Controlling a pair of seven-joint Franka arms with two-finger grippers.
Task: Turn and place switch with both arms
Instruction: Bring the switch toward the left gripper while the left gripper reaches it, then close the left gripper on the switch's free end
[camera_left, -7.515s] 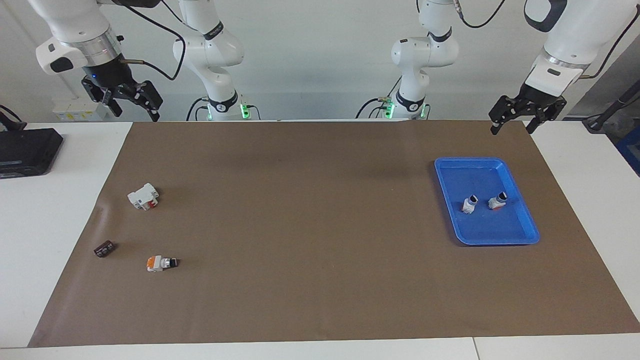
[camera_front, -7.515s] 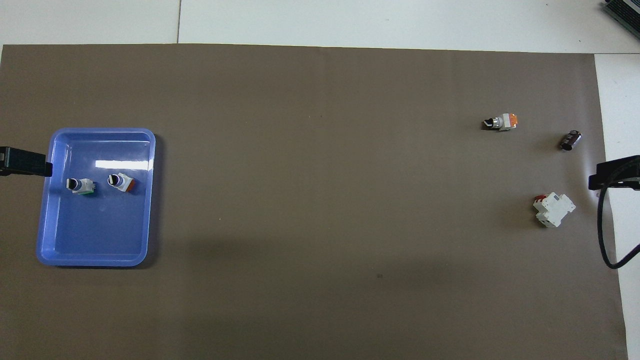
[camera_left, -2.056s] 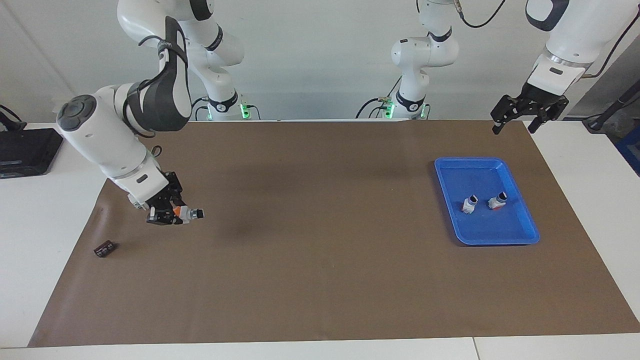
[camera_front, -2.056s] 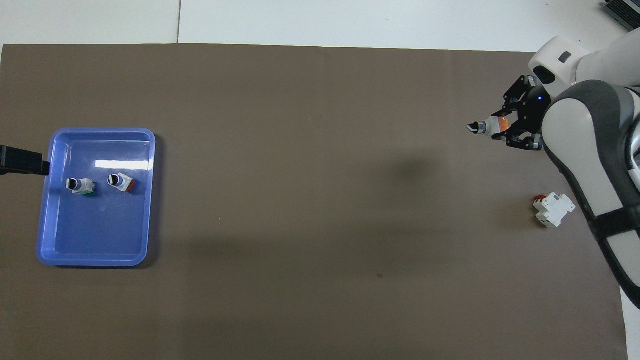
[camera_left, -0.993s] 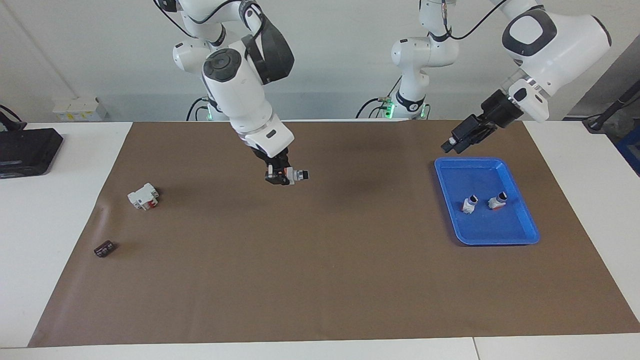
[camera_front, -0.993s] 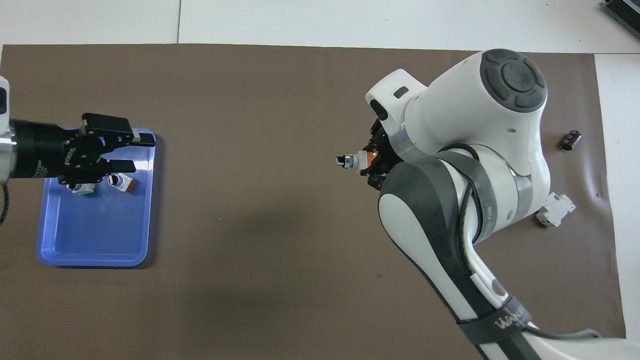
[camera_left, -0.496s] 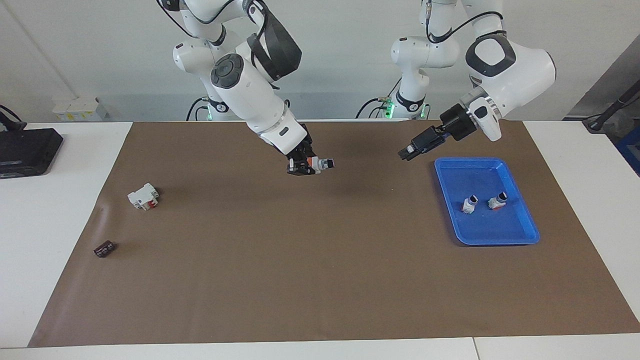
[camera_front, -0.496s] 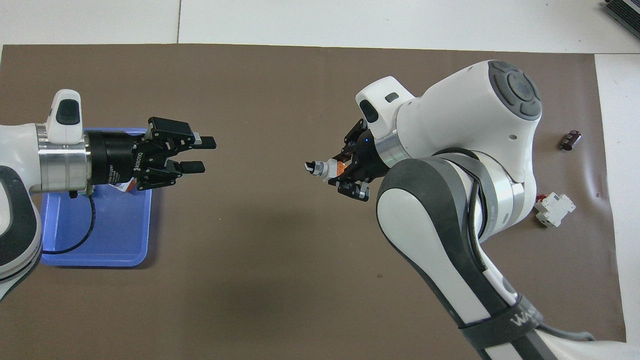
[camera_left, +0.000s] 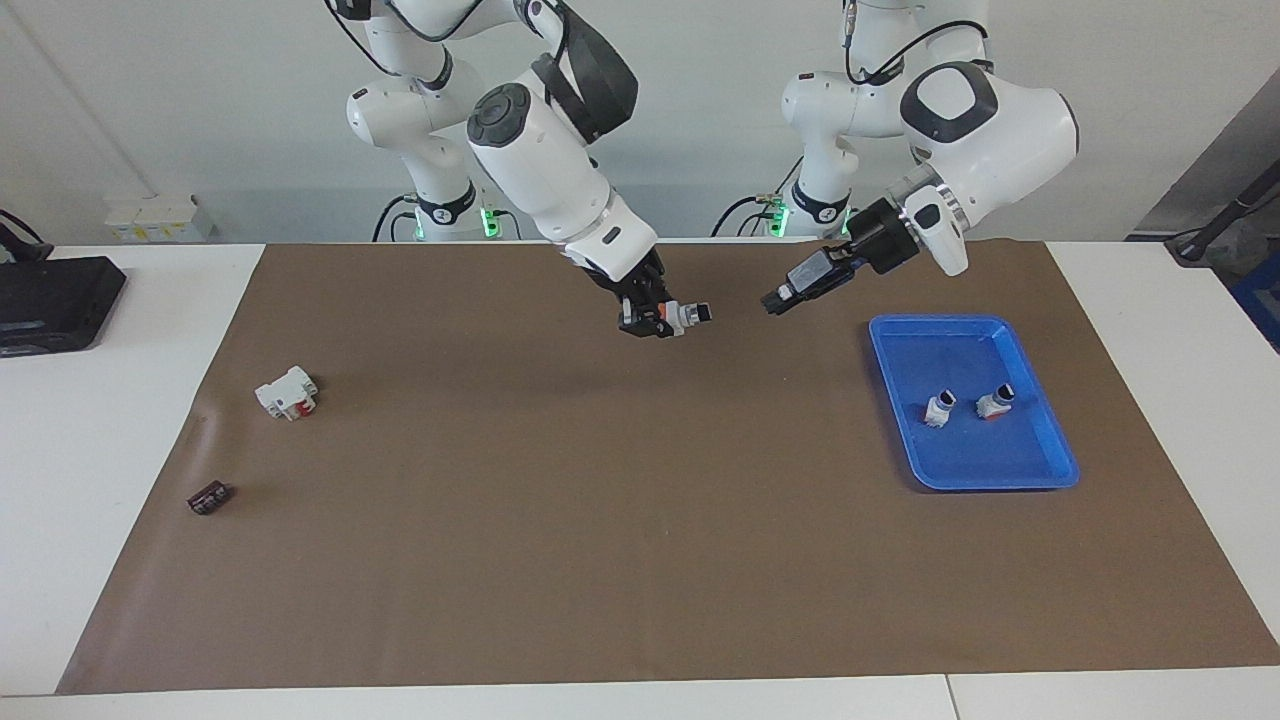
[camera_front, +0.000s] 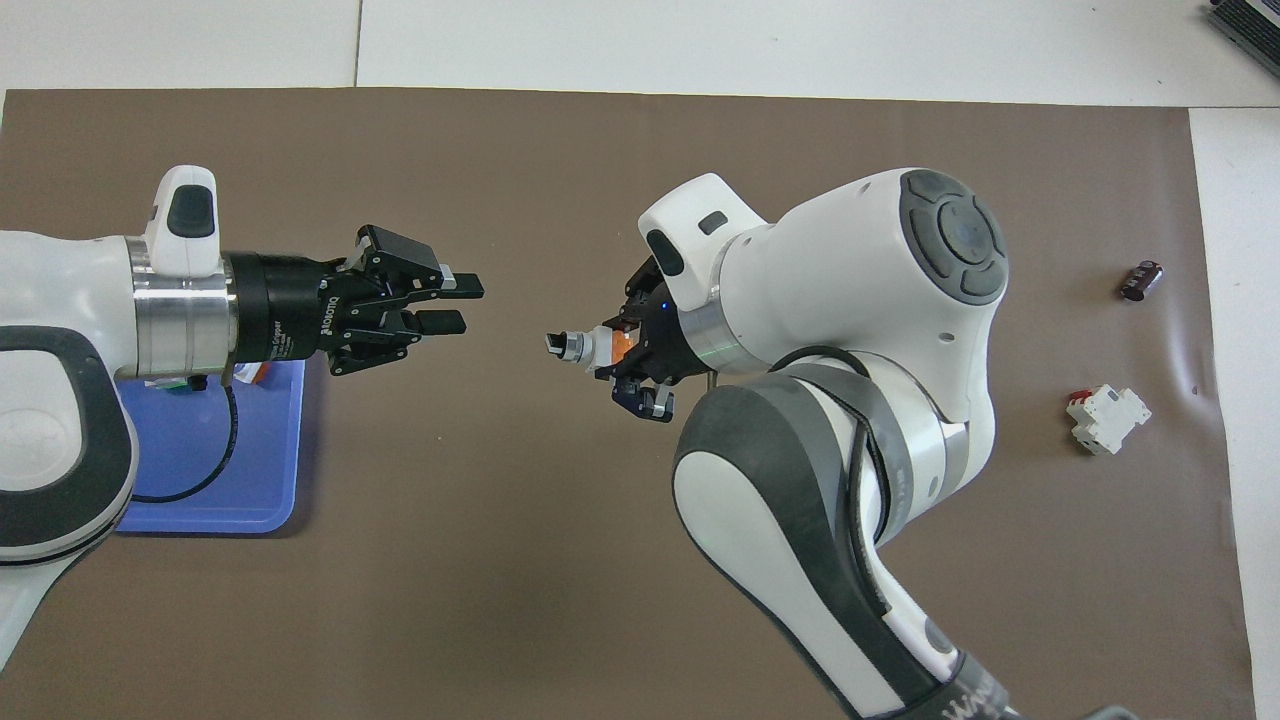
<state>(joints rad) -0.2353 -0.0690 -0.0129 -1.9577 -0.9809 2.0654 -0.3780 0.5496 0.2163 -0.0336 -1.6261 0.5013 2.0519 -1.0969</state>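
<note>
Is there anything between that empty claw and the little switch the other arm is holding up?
Nothing: in both views only bare mat shows between the left gripper and the switch.

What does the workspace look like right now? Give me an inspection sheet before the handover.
Surface: brown mat on a white table, flat.
Job's things: switch held in the air over the mat's middle, knob tip pointing toward the left gripper; blue tray at the left arm's end, two small switch-like parts inside.
Clutter: white block with red part and small dark block at the right arm's end.
Grippers: right gripper shut on the switch; left gripper facing it in the air, fingers apart, not touching.
Cables: black cable looping under the left arm.
Surroundings: black device on the table beside the mat.
</note>
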